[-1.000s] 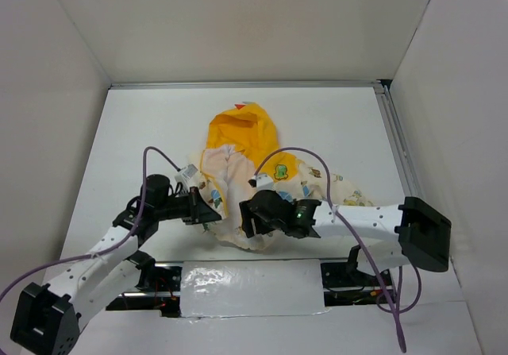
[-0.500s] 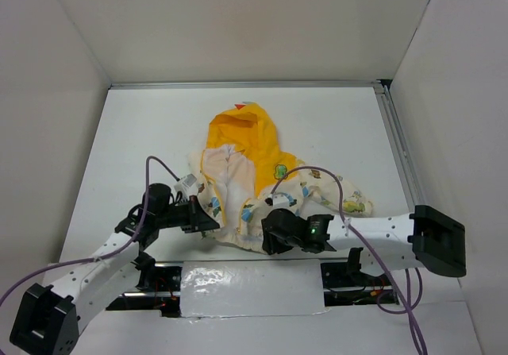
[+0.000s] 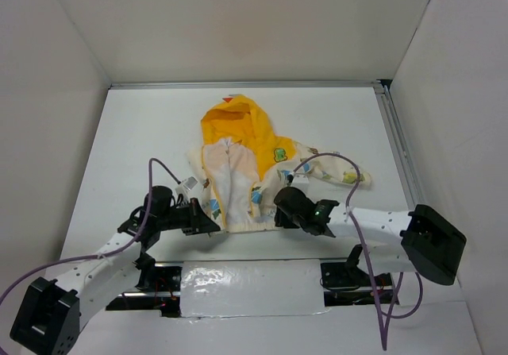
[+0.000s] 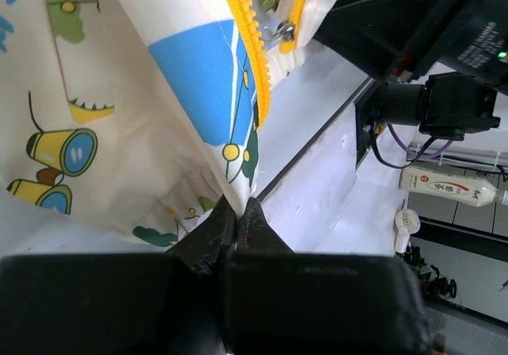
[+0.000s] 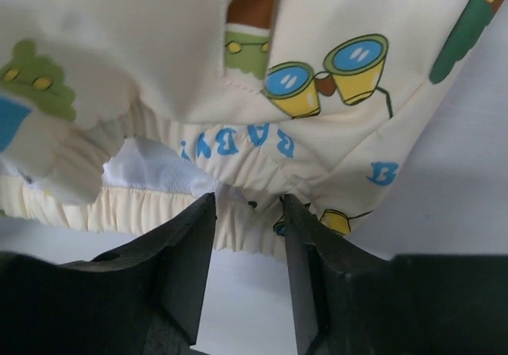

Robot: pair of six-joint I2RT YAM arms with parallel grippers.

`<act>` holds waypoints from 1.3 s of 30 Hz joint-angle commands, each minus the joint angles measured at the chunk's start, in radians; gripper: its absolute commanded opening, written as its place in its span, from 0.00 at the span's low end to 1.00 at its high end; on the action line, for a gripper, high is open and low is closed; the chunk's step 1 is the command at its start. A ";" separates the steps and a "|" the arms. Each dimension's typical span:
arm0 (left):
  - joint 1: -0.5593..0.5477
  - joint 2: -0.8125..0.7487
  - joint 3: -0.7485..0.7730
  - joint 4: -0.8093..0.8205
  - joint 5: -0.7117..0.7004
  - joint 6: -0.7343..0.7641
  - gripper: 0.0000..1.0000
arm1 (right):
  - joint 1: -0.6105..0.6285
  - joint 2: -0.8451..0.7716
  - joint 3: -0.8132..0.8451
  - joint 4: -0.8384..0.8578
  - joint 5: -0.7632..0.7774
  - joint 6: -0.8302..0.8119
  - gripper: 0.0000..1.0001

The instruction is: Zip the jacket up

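Note:
The jacket (image 3: 238,168) lies open on the white table, yellow hood at the far end, pale lining up. My left gripper (image 3: 213,224) is shut on the jacket's near-left hem corner; the left wrist view shows the fingertips (image 4: 238,204) pinching the cream printed fabric (image 4: 159,77). The yellow zipper teeth (image 4: 242,37) and a metal slider (image 4: 283,31) show just beyond. My right gripper (image 3: 279,210) is at the near-right hem. In the right wrist view it (image 5: 248,204) is open, with the gathered hem (image 5: 159,212) at its fingertips.
White walls enclose the table on three sides. A metal rail (image 3: 397,148) runs along the right edge. Silver tape (image 3: 250,287) covers the near edge between the arm bases. The jacket's right sleeve (image 3: 341,176) stretches right.
The jacket was bunched near the front edge; it now lies spread flatter and further back. My right gripper moved right and back along the hem. My left gripper kept its hold.

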 commanded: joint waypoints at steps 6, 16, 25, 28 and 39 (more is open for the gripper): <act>-0.020 0.035 -0.036 0.085 0.008 -0.032 0.00 | 0.162 -0.194 0.113 -0.119 0.094 -0.088 0.63; -0.038 0.062 -0.039 0.079 -0.024 -0.044 0.00 | 0.176 -0.028 0.243 -0.051 0.139 -0.065 0.70; -0.046 0.030 -0.022 0.030 -0.041 -0.041 0.00 | 0.078 0.145 0.246 0.107 0.073 -0.060 0.69; -0.047 0.016 -0.022 0.022 -0.043 -0.042 0.00 | 0.044 0.162 0.237 0.166 0.016 -0.059 0.62; -0.052 0.010 -0.013 0.011 -0.054 -0.049 0.00 | 0.046 0.243 0.248 0.148 -0.084 -0.042 0.60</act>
